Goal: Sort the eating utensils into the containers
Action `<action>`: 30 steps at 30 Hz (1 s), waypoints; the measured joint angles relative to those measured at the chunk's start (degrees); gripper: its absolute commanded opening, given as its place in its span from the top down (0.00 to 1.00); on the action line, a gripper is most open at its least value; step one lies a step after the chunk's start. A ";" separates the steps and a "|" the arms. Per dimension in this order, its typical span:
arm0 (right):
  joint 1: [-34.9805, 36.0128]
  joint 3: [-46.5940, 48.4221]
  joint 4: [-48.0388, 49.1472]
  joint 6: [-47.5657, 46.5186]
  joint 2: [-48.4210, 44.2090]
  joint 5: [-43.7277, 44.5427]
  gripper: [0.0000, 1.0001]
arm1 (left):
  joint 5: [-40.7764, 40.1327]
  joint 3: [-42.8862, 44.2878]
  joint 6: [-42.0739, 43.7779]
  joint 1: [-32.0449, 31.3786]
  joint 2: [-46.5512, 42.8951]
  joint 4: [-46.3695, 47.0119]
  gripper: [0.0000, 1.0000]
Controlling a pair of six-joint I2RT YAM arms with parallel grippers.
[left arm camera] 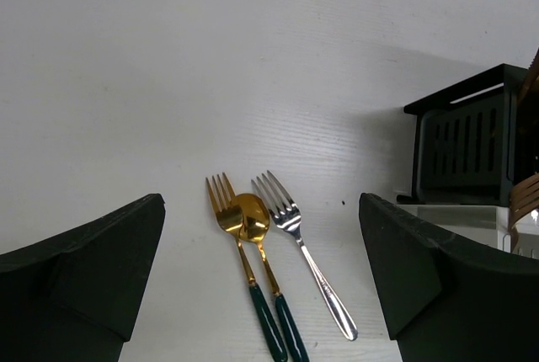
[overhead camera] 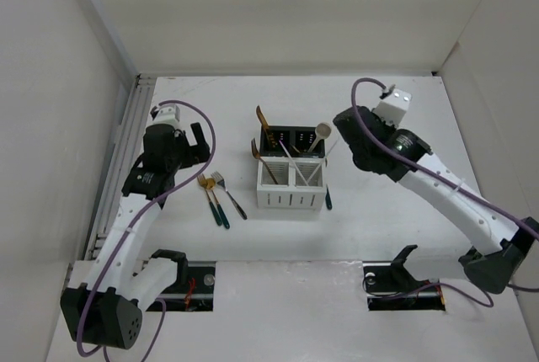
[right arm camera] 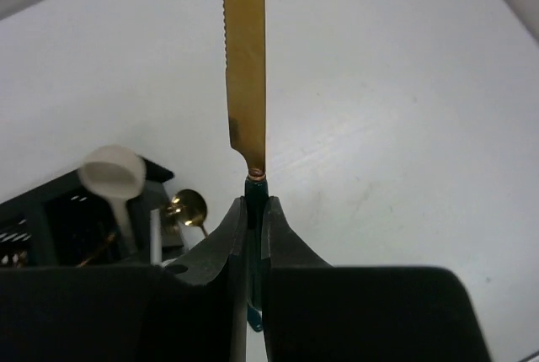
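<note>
White-walled enclosure, white counter [overhead camera: 278, 244].

Containers [overhead camera: 290, 198]: centre of the top view. Four joined bins, two black in the upper row, two white slotted ones in the lower row. Utensils stand in them:
- a gold piece leans up out of the upper-left black bin
- cream spoon [overhead camera: 322, 130], bowl up, in the upper-right black bin
- thin pieces in both white bins; their types are too small to tell

Loose utensils: three lie side by side on the counter left of the block, seen at lower centre of the left wrist view.
- gold fork [left arm camera: 221, 202]
- gold spoon [left arm camera: 251, 215], its bowl overlapping the fork's right edge; both have dark teal handles
- silver fork [left arm camera: 290, 215], just beside the spoon on the right

Left fingers [left arm camera: 84, 278]: spread wide and holding nothing. They hang above these three and fill the lower corners of that view.

Right fingers [right arm camera: 227, 244]: clenched on the teal handle of a gold knife [right arm camera: 246, 50]. The serrated blade runs straight up the frame past the fingertips, off the counter. In the top view this arm reaches in from the lower right. Its wrist is just right of the block's upper-right corner.
</note>
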 measured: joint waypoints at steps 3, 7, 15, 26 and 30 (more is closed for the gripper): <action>7.21 5.22 4.85 -9.49 1.64 5.33 1.00 | 0.39 -0.52 -0.11 0.02 0.00 0.26 0.00; 14.45 5.68 23.89 -26.10 4.37 5.62 1.00 | 0.81 -1.16 -0.39 0.46 0.00 0.87 0.00; 14.58 3.91 51.17 -43.54 15.41 -6.97 1.00 | 0.98 -1.20 -0.76 2.27 -1.79 1.77 0.00; 14.62 4.00 62.49 -50.29 25.70 -15.72 1.00 | 1.05 -1.90 -0.92 6.16 -2.54 2.54 0.00; 14.38 3.56 65.72 -50.53 26.99 -17.27 1.00 | 1.14 -1.90 -0.94 6.60 -2.47 2.54 0.00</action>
